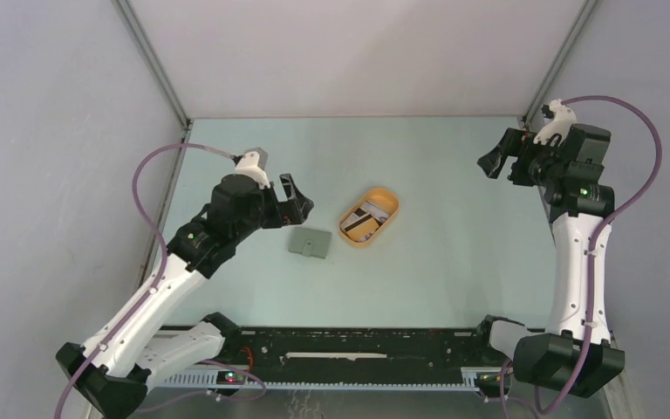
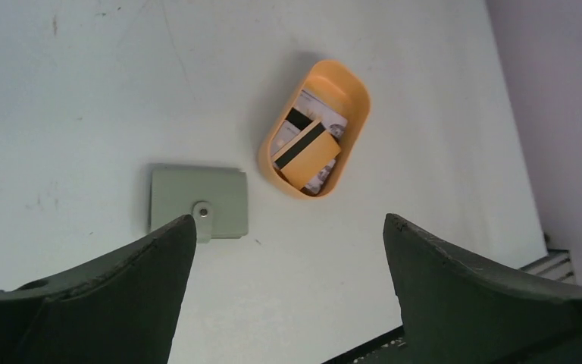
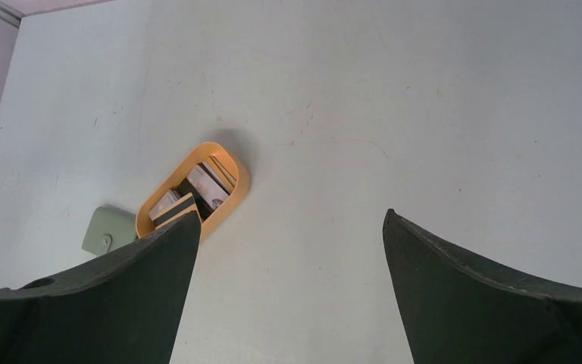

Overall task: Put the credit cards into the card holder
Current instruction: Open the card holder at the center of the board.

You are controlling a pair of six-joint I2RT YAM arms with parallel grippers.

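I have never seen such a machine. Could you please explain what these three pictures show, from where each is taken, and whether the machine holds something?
These are two robot arms at a table. One picture looks down from above; the other two come from a camera on each wrist, so the dark shapes at the bottom are that arm's own fingers. On the table lie a grey-green card holder, folded shut, and beside it an orange tray with credit cards inside. The left gripper hovers near the card holder; the right gripper is off to the side. Both are open and hold nothing.
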